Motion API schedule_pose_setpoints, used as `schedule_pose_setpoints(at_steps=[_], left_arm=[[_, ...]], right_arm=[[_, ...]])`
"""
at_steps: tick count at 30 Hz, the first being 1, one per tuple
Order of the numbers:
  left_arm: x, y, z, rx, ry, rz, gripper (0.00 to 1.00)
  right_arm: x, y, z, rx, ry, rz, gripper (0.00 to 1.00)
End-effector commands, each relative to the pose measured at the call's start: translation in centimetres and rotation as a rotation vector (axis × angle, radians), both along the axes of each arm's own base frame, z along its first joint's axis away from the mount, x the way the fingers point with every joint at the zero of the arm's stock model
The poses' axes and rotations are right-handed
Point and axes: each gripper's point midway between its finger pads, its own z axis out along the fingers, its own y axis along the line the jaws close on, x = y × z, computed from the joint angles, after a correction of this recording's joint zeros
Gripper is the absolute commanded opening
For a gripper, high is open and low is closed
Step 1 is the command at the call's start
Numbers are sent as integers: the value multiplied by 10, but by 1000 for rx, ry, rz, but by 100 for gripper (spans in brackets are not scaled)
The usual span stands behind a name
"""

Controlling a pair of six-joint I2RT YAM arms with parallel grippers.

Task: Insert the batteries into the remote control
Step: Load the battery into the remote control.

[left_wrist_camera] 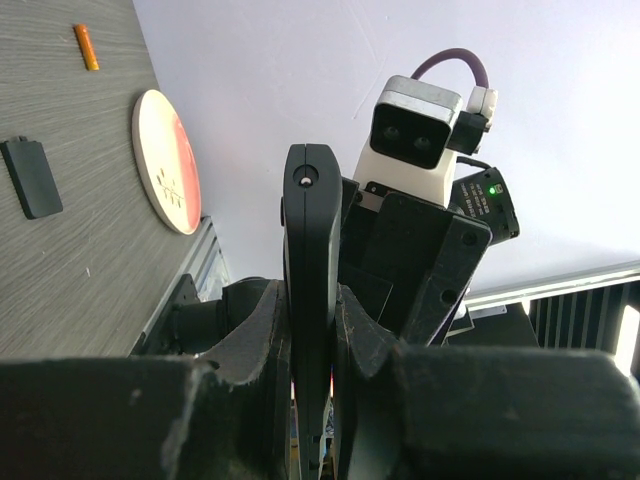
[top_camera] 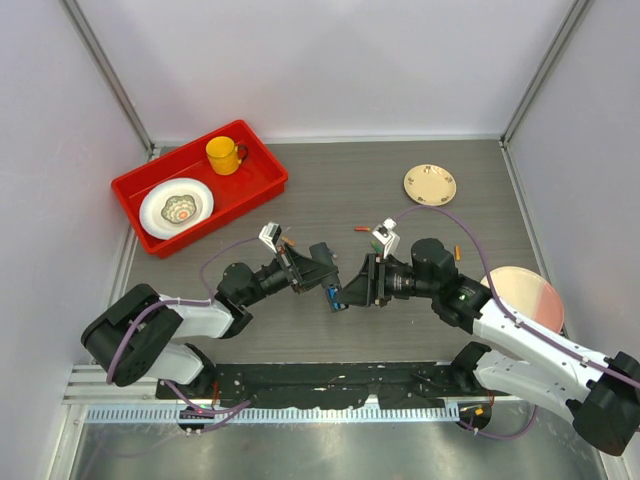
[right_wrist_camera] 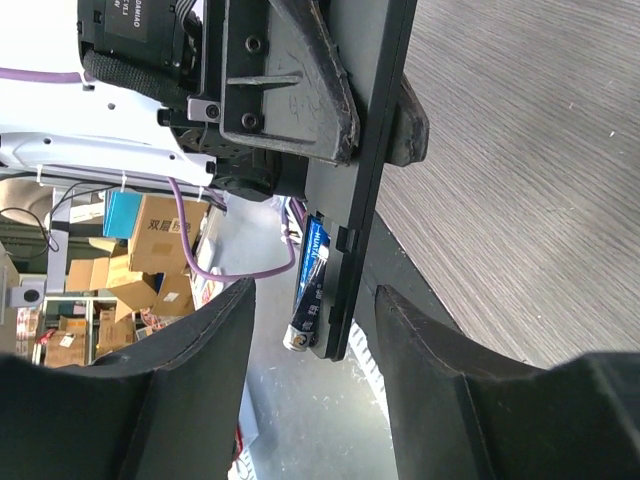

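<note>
Remote control [left_wrist_camera: 312, 260] — stiff, light, slick, we judge — sits clamped flatwise in left jaws; right jaws stand apart, straddling its battery [right_wrist_camera: 308, 285] end.

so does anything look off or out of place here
Nothing spilled or damaged. The left gripper holds the remote control in the air, with a blue battery showing at its open back. An orange battery, a second orange battery and a small black piece lie scattered on the table.
</note>
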Motion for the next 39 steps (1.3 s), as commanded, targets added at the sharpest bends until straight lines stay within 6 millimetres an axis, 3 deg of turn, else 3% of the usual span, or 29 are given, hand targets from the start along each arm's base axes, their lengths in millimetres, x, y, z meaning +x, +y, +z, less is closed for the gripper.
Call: schedule_pose_setpoints(at_steps=[1, 39], left_arm=[[-12, 6, 60, -173, -200, -18, 0], [-17, 7, 62, -187, -205, -25, 0]], right_arm=[[-2, 2, 7, 31, -26, 25, 55], [7, 12, 3, 68, 28, 9, 22]])
